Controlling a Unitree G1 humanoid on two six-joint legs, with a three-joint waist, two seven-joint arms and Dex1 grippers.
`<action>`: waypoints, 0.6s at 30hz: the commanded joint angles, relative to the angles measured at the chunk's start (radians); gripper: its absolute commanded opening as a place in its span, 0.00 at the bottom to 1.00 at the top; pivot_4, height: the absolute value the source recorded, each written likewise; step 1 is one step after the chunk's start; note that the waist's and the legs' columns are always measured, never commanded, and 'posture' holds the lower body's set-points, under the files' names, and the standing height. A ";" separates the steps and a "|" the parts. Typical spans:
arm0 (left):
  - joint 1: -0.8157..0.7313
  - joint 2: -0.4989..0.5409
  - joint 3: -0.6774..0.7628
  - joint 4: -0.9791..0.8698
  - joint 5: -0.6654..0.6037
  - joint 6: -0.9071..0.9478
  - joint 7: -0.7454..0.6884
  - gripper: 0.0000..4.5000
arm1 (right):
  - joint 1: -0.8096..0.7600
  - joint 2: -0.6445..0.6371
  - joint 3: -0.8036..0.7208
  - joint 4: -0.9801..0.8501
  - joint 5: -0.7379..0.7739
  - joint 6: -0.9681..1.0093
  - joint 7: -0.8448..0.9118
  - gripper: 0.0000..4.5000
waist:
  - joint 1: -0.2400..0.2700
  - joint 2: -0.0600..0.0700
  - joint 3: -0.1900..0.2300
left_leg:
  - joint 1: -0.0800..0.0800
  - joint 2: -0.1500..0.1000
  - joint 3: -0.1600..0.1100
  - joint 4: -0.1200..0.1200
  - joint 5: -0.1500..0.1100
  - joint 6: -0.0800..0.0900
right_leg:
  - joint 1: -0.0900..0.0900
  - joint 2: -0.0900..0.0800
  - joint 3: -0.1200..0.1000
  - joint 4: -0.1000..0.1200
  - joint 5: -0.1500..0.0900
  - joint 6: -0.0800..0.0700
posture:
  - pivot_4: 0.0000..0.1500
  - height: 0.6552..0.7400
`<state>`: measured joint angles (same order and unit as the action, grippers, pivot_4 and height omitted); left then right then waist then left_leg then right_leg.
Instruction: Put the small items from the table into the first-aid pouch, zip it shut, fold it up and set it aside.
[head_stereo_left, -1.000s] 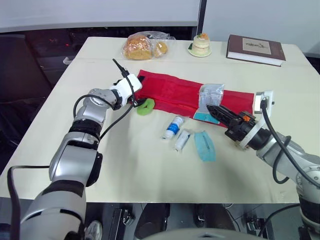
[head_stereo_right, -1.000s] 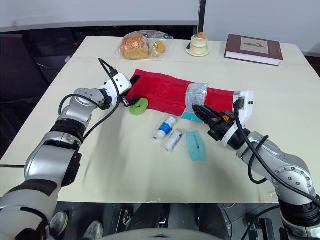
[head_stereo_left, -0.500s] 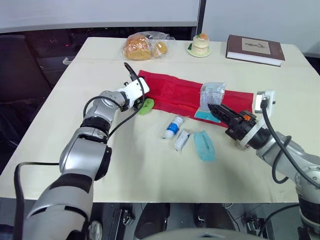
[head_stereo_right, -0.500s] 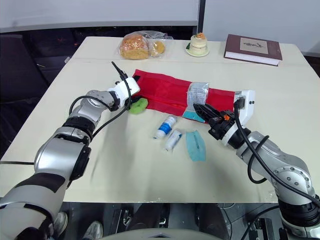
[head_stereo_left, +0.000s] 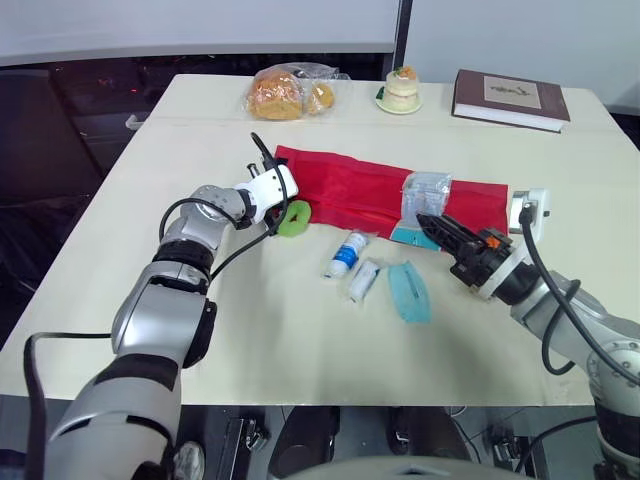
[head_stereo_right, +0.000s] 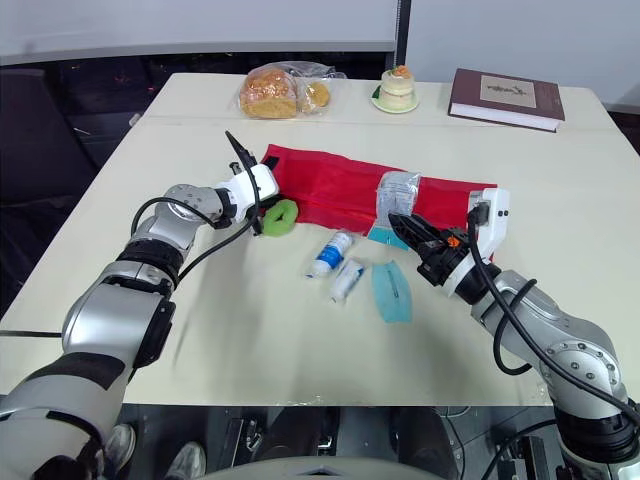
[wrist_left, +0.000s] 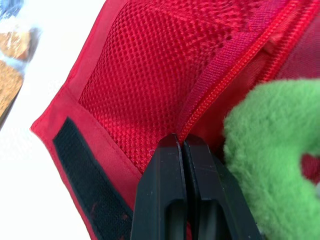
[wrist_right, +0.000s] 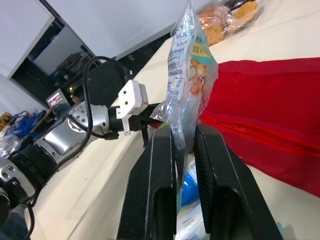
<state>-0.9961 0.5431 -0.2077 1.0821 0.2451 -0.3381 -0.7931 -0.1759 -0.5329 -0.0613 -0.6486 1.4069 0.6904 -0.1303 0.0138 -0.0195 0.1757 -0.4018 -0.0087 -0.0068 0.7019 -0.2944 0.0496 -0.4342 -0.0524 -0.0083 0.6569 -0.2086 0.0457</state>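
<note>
Your left claw (wrist_left: 181, 142) is pinched tight, tips at the zipper on the left end of the red pouch (head_stereo_left: 350, 185), which lies unfolded mid-counter (head_stereo_left: 300, 340) with the green fuzzy ring (head_stereo_left: 294, 217) just beside. Your right claw (wrist_right: 184, 132) clamps the clear packet (head_stereo_left: 423, 195) upright over the pouch's near edge — the bottle (head_stereo_left: 347, 253), tube (head_stereo_left: 365, 279) and teal mask (head_stereo_left: 409, 291) lie nearer.

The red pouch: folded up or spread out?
Spread out: the red pouch lies flat at full length on the table.
</note>
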 joint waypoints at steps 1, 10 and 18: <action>0.043 0.000 0.014 -0.149 -0.053 0.041 -0.085 0.00 | 0.000 0.003 -0.029 -0.038 0.005 -0.018 0.006 0.01 | 0.000 0.000 0.000 | 0.000 0.000 0.000 0.000 0.000 0.000 | 0.000 0.000 0.000 0.000 0.000 0.000 | 1.00 0.87; 0.177 -0.026 0.022 -0.572 -0.172 0.415 -0.243 0.00 | -0.022 0.017 0.045 0.023 0.042 0.048 0.012 0.01 | -0.001 0.000 0.000 | 0.001 0.000 0.000 0.001 0.000 0.000 | 0.000 0.000 0.000 0.002 0.000 0.000 | 1.00 0.87; 0.149 -0.123 -0.026 -0.575 -0.197 0.483 -0.306 0.00 | -0.158 0.149 0.094 0.264 0.079 0.117 -0.060 0.01 | -0.003 0.000 0.000 | 0.003 0.000 0.001 0.001 0.000 0.000 | 0.002 0.002 0.002 0.002 0.000 0.000 | 1.00 0.87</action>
<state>-0.8198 0.4178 -0.2406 0.5215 0.0665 0.1503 -1.0880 -0.3186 -0.3904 0.0413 -0.3926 1.4601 0.7977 -0.1757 0.0111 -0.0193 0.1757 -0.3993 -0.0086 -0.0066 0.7033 -0.2942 0.0495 -0.4326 -0.0503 -0.0064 0.6591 -0.2087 0.0455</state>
